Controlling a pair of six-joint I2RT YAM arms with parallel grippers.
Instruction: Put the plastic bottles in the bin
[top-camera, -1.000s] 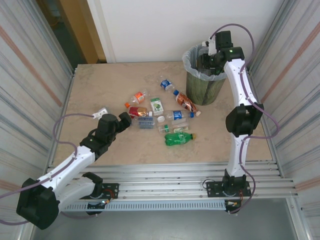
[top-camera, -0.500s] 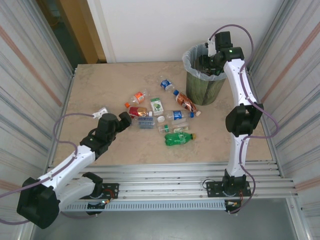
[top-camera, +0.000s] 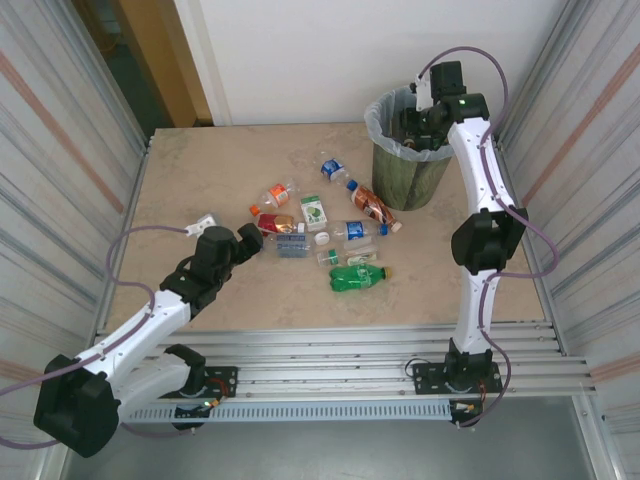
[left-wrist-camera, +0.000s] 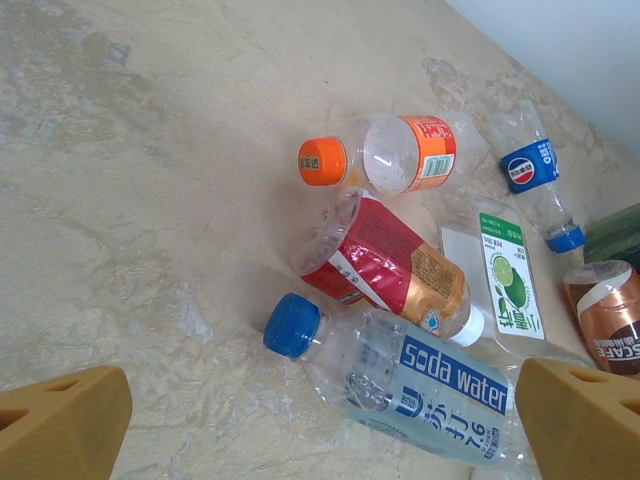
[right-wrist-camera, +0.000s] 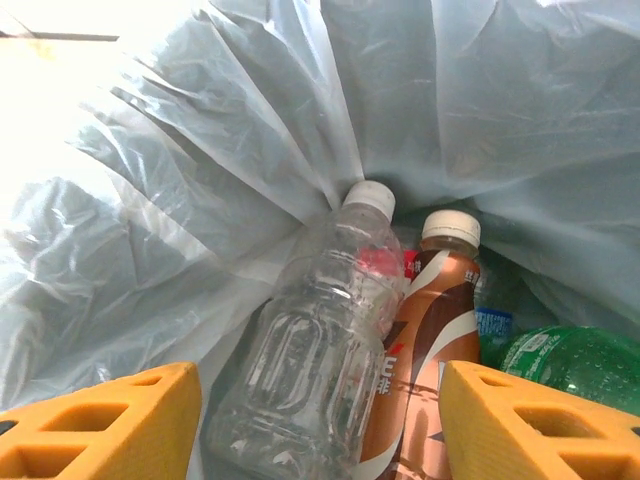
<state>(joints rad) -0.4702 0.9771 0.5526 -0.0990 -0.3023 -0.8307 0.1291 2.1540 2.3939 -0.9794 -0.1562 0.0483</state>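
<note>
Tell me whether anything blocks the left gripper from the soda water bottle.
Nothing visible does. The open left gripper faces the soda water bottle directly, with bare table between them. The red-labelled bottle lies just beyond it, not in the way.

Soda-water bottle (left-wrist-camera: 420, 385) base hid behind L claw (top-camera: 252, 242) finger (left-wrist-camera: 585, 415). Brown bottle (left-wrist-camera: 605, 325) & green bottle (right-wrist-camera: 572, 366) cut off at frame edges. You can't read labels from above: too small.
</note>
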